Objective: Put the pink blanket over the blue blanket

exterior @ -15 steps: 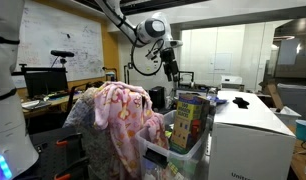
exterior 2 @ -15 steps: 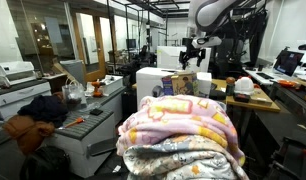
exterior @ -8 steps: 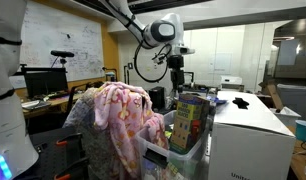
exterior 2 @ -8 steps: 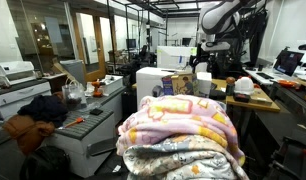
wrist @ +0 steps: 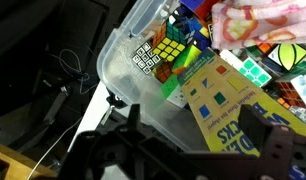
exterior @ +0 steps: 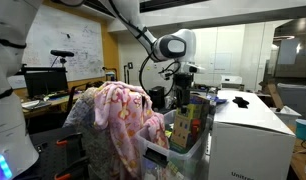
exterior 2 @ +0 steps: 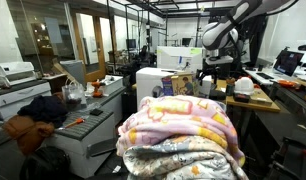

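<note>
The pink blanket (exterior: 123,115) with yellow swirly flowers is draped over a mound; it also shows in an exterior view (exterior 2: 181,121) and at the top right corner of the wrist view (wrist: 261,20). The blue blanket (exterior 2: 183,160), mottled grey-blue, lies under it and shows below its front edge. My gripper (exterior: 182,96) hangs in the air to the side of the pink blanket, above a clear plastic bin (exterior: 158,152). It also shows in an exterior view (exterior 2: 207,82). In the wrist view its two fingers (wrist: 193,125) are spread apart with nothing between them.
The clear bin (wrist: 128,75) holds puzzle cubes (wrist: 171,50) and a yellow blocks box (wrist: 228,105). A white cardboard box (exterior: 248,135) stands beside the bin. Desks with monitors (exterior: 43,82), a white printer (exterior 2: 13,72) and dark clothes (exterior 2: 38,108) surround the area.
My gripper has moved away from the far background and downward, from high up to just above the clear bin. The blankets have not moved.
</note>
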